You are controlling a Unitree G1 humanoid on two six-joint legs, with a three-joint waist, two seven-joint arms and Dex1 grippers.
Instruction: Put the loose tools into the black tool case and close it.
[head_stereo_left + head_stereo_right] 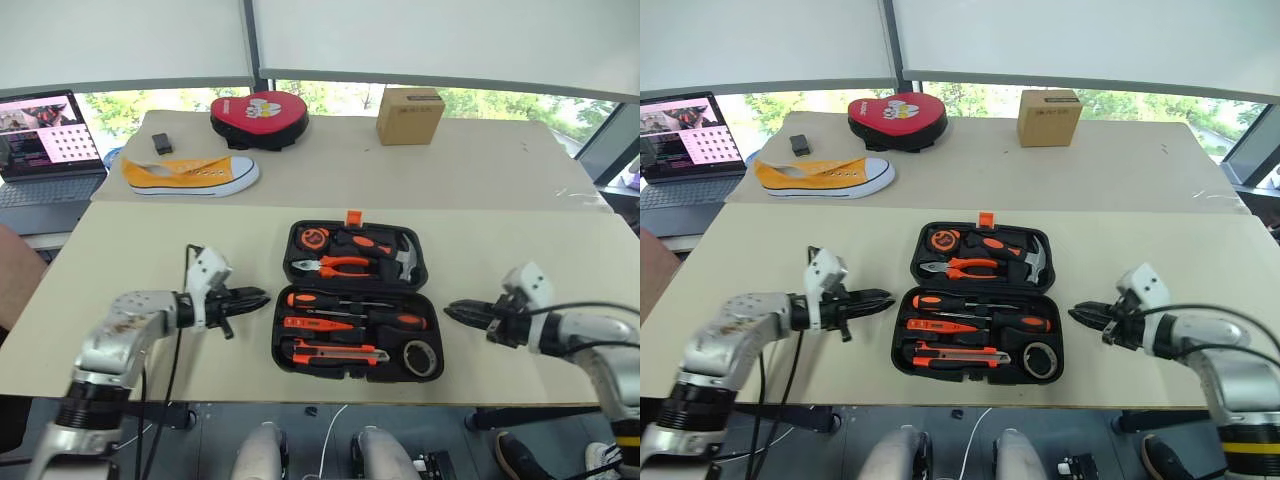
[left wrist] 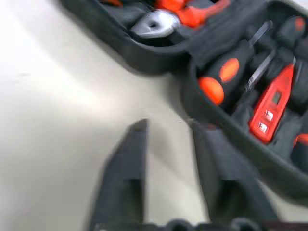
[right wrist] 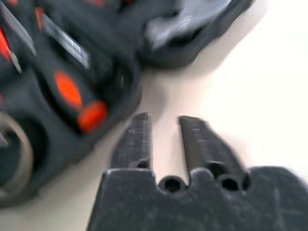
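Centrally on the near table [image 1: 120, 260] the black tool case [image 1: 352, 300] lies open, its front half holding two screwdrivers [image 1: 330, 299], one tester [image 1: 318, 323], one knife [image 1: 338, 351] and one tape roll [image 1: 421, 356]. At its nine o'clock the left gripper [image 1: 256, 297] points level toward it, fingers slightly spread and empty; at three o'clock the right gripper [image 1: 455, 312] mirrors it, fingers parted a crack, also empty. Toward twelve o'clock lie one yellow shoe [image 1: 190, 175], one red pouch [image 1: 259, 119] and one cardboard box [image 1: 409, 115].

No legible text, brand or number anywhere. Cardboard box [image 1: 409, 115] carries a small dark label, too small to read. Laptop screen [image 1: 47, 130] shows lines and a pink grid, unreadable. Red pouch [image 1: 259, 118] bears a cartoon graphic; no lettering can be made out.
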